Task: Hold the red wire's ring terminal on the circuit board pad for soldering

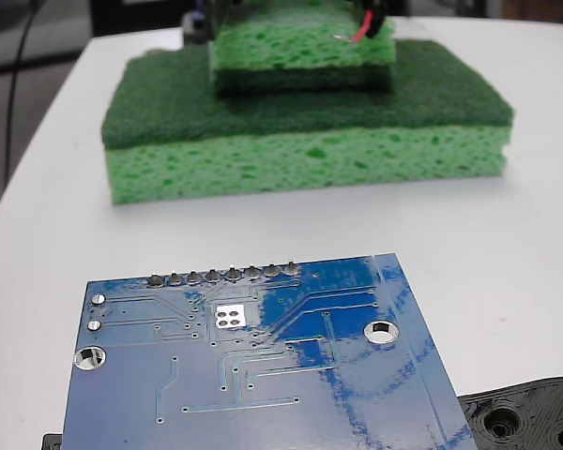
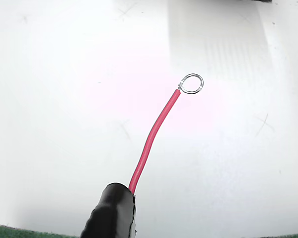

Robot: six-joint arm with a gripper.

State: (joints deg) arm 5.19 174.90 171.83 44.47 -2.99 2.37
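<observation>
The blue circuit board lies close to the camera in the fixed view, with the square silver pad just below its row of grey pins. Far behind it, at the top edge, the red wire slants down over the small upper sponge, its ring terminal just above the sponge top. Only a dark bit of my gripper shows there. In the wrist view the red wire rises from my black gripper finger to the ring terminal, over bare white table. The wire travels with the gripper.
A small green sponge is stacked on a large one between the gripper and the board. A black plastic piece with holes sits at the board's right corner. Round mounting holes flank the pad.
</observation>
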